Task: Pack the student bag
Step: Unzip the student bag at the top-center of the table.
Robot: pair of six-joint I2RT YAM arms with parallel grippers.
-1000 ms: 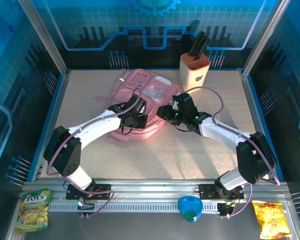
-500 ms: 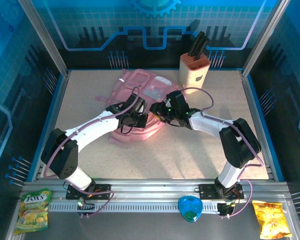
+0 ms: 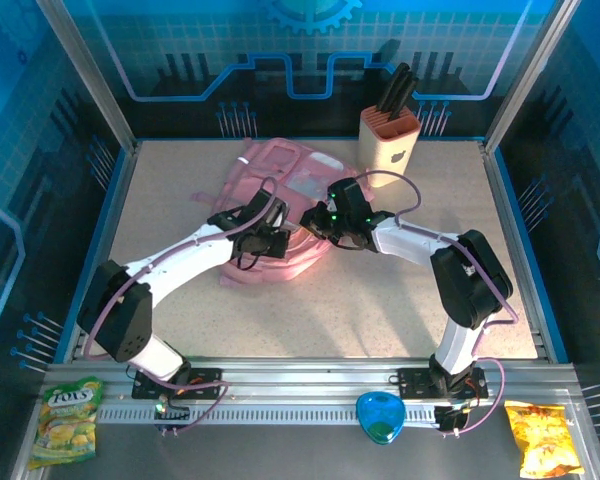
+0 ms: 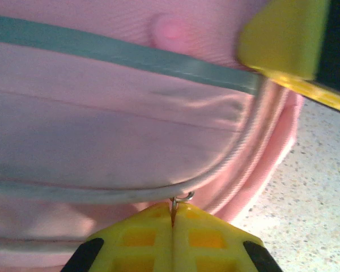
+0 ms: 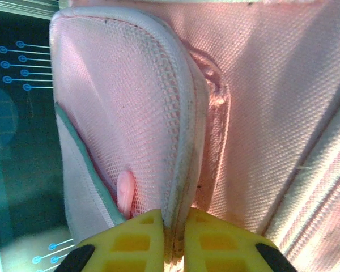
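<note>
Front rail: green packet (image 3: pixel 68 418) at left, blue object (image 3: pixel 380 418) at centre, yellow packet (image 3: pixel 545 438) at right.
On table (image 3: pixel 380 310): left gripper (image 4: pixel 173 212) closed, pinching zip ring (image 4: pixel 181 198) at bag (image 3: pixel 280 165) edge.
Opposite it, right gripper (image 5: pixel 173 226) clamped on edge of the bag's mesh flap (image 5: pixel 130 113).
Bag lies flat, mid-table toward far side.
Knife block (image 3: pixel 388 135) at far edge, just right of bag.

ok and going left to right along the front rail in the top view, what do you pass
green and yellow sweets bag → left arm's base → blue rounded object → right arm's base → yellow snack bag
</note>
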